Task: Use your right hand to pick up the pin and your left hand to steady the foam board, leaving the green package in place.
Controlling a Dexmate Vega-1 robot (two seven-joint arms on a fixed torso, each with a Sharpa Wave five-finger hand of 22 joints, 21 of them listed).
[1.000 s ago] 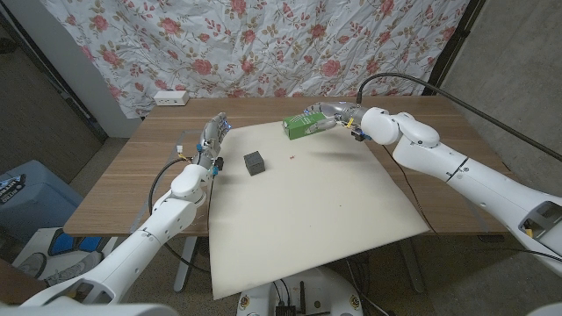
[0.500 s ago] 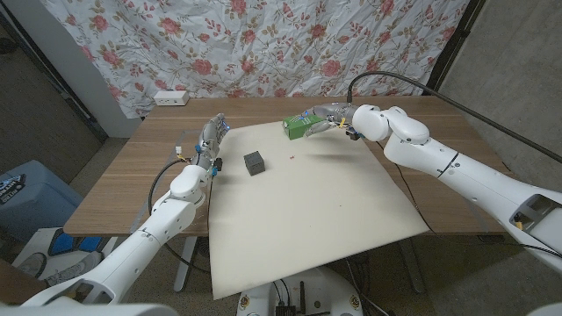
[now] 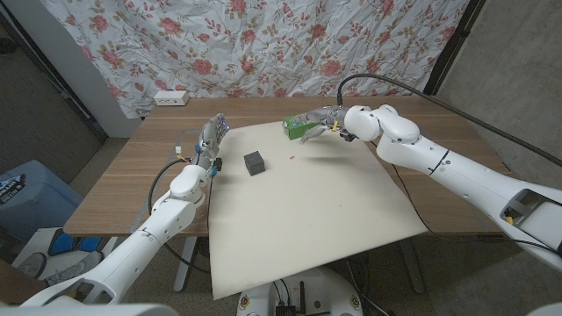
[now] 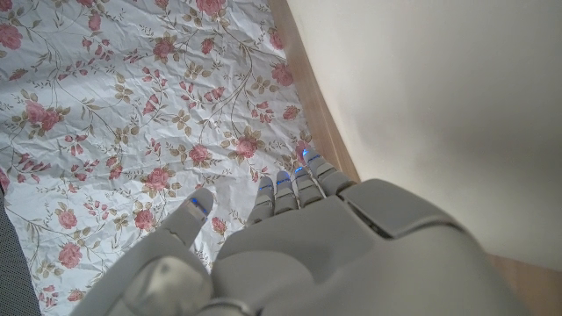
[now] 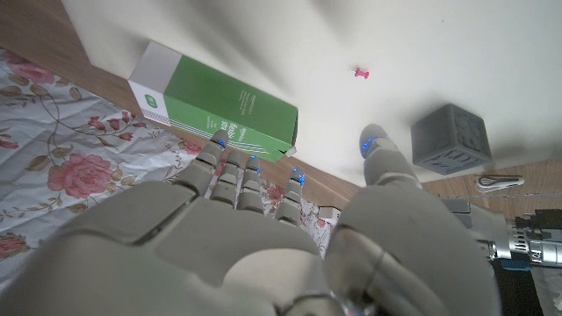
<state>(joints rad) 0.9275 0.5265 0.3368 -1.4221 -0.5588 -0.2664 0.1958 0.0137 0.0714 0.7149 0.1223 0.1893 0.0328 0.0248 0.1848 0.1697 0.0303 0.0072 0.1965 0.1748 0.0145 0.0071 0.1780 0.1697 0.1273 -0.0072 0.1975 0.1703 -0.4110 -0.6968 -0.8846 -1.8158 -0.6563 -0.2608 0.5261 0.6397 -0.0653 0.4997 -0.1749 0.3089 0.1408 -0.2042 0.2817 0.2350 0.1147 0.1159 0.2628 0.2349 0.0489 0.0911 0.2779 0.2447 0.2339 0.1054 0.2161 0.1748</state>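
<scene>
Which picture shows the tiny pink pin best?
The right wrist view: the pin lies clear on the foam board, head and point visible. In the head view it is just a red speck.

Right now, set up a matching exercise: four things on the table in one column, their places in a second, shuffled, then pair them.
Things:
1. small pink pin
2. dark grey cube
3. green cardboard package
4. white power strip

Places:
A. far left corner of the wooden table
B. far edge of the cream foam board, by the right hand
C. on the board, nearer the left hand
D. bare board between cube and package

Pairs: 1-D, 2-C, 3-B, 4-A
</scene>
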